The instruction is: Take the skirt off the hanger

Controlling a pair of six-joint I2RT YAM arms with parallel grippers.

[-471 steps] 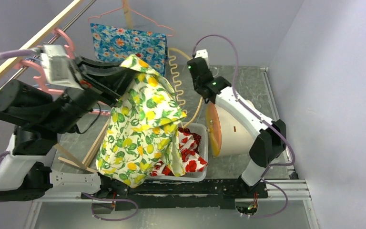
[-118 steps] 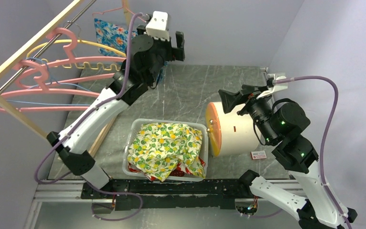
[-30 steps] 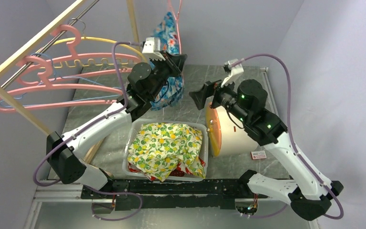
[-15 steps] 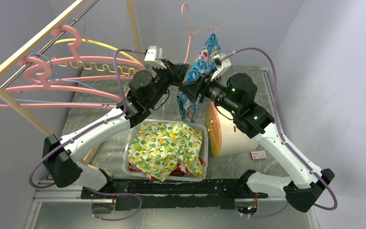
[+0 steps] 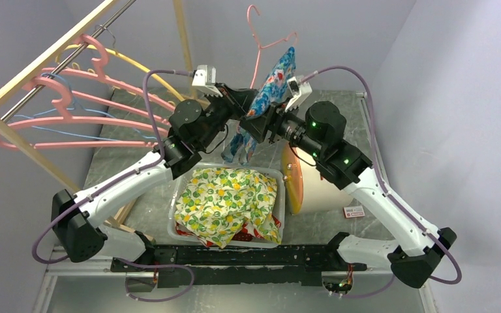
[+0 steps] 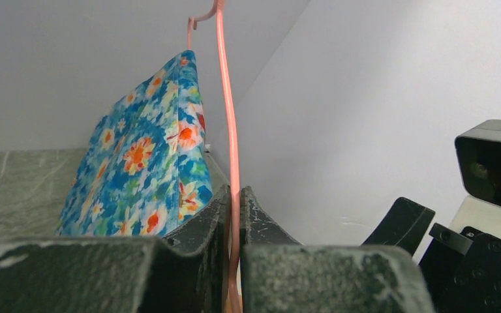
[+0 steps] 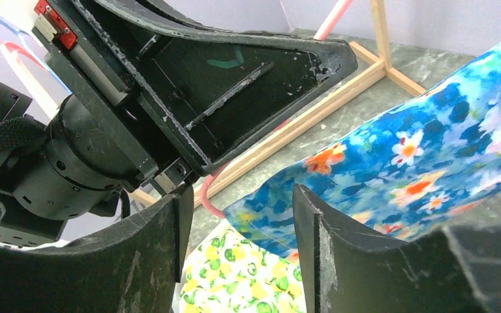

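The blue floral skirt [image 5: 273, 79] hangs on a pink wire hanger [image 5: 258, 49], lifted off the rack and tilted above the bin. My left gripper [image 5: 243, 104] is shut on the hanger's wire [image 6: 229, 130], and the skirt [image 6: 137, 156] drapes just left of its fingers. My right gripper [image 5: 261, 124] sits close against the left one. In the right wrist view it [image 7: 242, 192] stands open, with the skirt's lower corner [image 7: 280, 215] between its fingers and not pinched. The skirt's hem [image 5: 238, 147] dangles over the bin.
A clear bin [image 5: 173, 225] holds a lemon-print garment [image 5: 227, 195] over a red one. Several pink hangers [image 5: 72, 98] hang on the wooden rack [image 5: 39, 59] at left. A white drum with an orange lid [image 5: 313, 182] lies right of the bin.
The left arm carried the hanger and skirt from the rack rightward over the bin. The right arm swung in to meet it, its jaws opening around the skirt's corner.
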